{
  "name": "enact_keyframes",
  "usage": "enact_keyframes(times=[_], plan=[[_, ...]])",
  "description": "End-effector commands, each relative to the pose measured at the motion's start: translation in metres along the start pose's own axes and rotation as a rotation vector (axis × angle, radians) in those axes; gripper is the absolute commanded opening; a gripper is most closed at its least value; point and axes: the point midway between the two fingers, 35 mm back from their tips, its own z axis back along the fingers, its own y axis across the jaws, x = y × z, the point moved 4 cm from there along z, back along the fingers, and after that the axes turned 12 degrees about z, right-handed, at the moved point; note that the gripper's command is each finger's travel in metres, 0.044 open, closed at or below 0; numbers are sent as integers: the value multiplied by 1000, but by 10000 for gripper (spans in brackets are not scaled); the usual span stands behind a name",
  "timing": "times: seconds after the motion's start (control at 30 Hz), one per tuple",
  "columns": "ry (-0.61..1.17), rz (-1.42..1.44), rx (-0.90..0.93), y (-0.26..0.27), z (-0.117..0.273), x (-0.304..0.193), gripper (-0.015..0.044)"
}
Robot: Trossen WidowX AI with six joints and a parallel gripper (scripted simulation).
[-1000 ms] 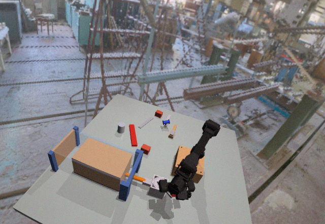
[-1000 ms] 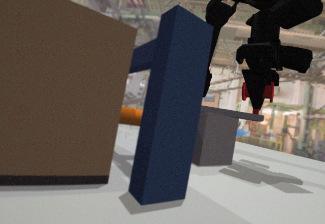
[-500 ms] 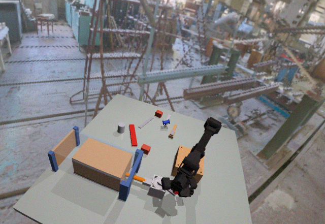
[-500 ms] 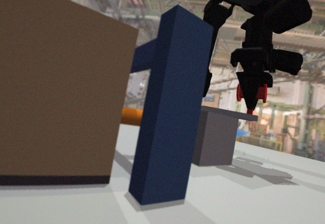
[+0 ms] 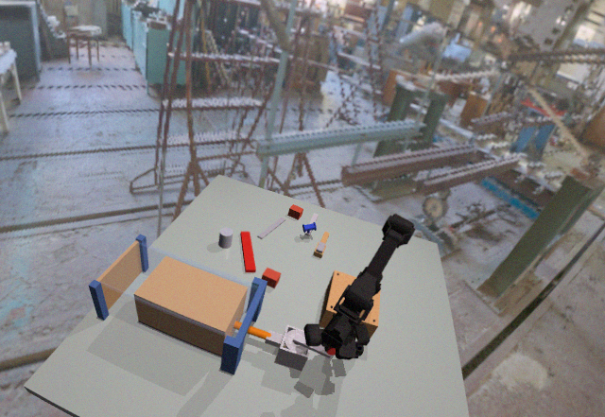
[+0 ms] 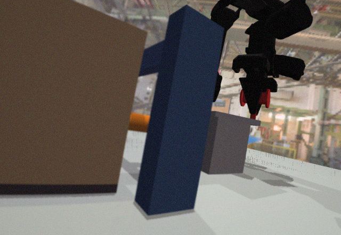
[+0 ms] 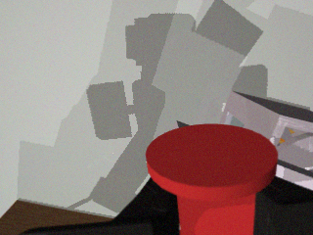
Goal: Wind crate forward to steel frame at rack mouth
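Observation:
The crate (image 5: pixel 193 287) (image 6: pixel 68 89) sits flat. The exterior view shows a short gap between its front and the blue steel frame (image 5: pixel 229 354) (image 6: pixel 179 116). An orange strap (image 5: pixel 253 331) (image 6: pixel 139 121) runs from it toward the grey winch (image 5: pixel 292 357) (image 6: pixel 229 144) (image 7: pixel 259 110). The crank handle lies across the winch top, its arm (image 6: pixel 255 122) reaching past the edge; its key end is hidden. My gripper (image 5: pixel 332 349) (image 6: pixel 255 101) is shut on the handle's red knob (image 6: pixel 265 98) (image 7: pixel 211 152), beside the winch on the side away from the crate.
Blue posts (image 5: pixel 98 300) stand behind the crate. A tan block (image 5: pixel 336 287) is by the arm. Red blocks (image 5: pixel 270 277) (image 5: pixel 295 211), a red bar (image 5: pixel 248 251), a grey cylinder (image 5: pixel 225 237), a grey strip (image 5: pixel 271 227), a blue-knobbed tool (image 5: pixel 311 222) and a wooden-handled tool (image 5: pixel 320 248) lie farther back.

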Motion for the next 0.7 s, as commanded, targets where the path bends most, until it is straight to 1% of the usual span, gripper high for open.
enact_keyframes(times=[0.0,0.3,0.5,0.67], plan=[[19,-2,15,9,0,-11,0],[21,-2,15,15,0,-25,0],[23,-2,16,22,1,-49,0],[24,-2,16,23,1,-57,0]])
